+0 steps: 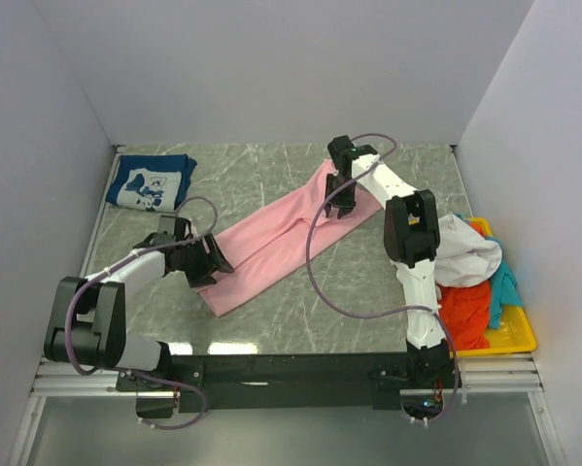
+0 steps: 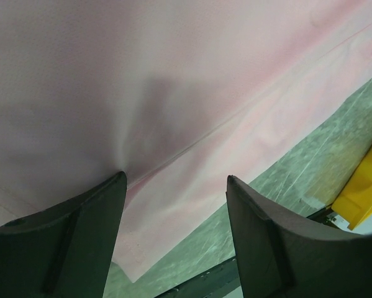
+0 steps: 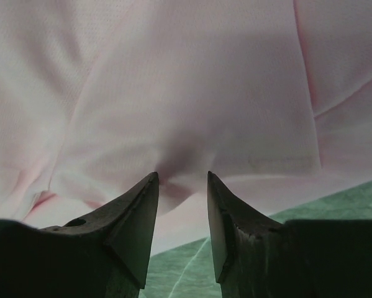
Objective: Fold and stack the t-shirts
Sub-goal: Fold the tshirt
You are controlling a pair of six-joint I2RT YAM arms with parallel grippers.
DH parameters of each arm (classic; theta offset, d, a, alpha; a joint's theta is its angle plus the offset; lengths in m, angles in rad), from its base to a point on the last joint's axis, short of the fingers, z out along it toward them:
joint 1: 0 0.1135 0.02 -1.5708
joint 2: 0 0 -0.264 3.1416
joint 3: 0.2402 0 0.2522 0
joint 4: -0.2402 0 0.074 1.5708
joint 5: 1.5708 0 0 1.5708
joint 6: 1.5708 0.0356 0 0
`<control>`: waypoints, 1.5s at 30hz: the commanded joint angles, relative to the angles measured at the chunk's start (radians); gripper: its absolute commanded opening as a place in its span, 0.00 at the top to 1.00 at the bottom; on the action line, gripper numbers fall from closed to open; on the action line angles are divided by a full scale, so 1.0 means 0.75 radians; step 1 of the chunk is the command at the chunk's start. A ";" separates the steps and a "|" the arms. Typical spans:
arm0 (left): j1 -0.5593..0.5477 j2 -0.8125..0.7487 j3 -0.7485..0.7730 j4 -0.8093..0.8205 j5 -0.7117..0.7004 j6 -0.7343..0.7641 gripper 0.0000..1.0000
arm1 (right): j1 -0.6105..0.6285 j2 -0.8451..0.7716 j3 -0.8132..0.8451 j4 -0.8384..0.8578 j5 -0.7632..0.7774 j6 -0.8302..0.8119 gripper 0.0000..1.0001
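We are partway through folding the pink t-shirt. It lies on the table as a long narrow strip, running from lower left of center up to the right of center in the top view, its sides already turned in.

The left gripper is at the strip's lower-left end. Its jaws stand wide apart, and the left wrist view shows one fingertip pressing a pucker into the cloth, with nothing clamped. The right gripper is at the upper-right end, about half open. A small tuck of cloth sits between its tips, and to us it does not look pinched.

The navy t-shirt lies folded at upper left. The white, orange-red and teal t-shirts are heaped over the yellow tray at right.

We judge the next move to be the crosswise fold. It calls for closing on 1 end through all its layers, then carrying that end over the other without letting the strip spread.
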 commanded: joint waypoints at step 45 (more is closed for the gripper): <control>-0.863 0.548 0.356 0.303 0.357 -0.252 0.27 | -0.086 0.246 0.488 0.035 -0.113 0.057 0.26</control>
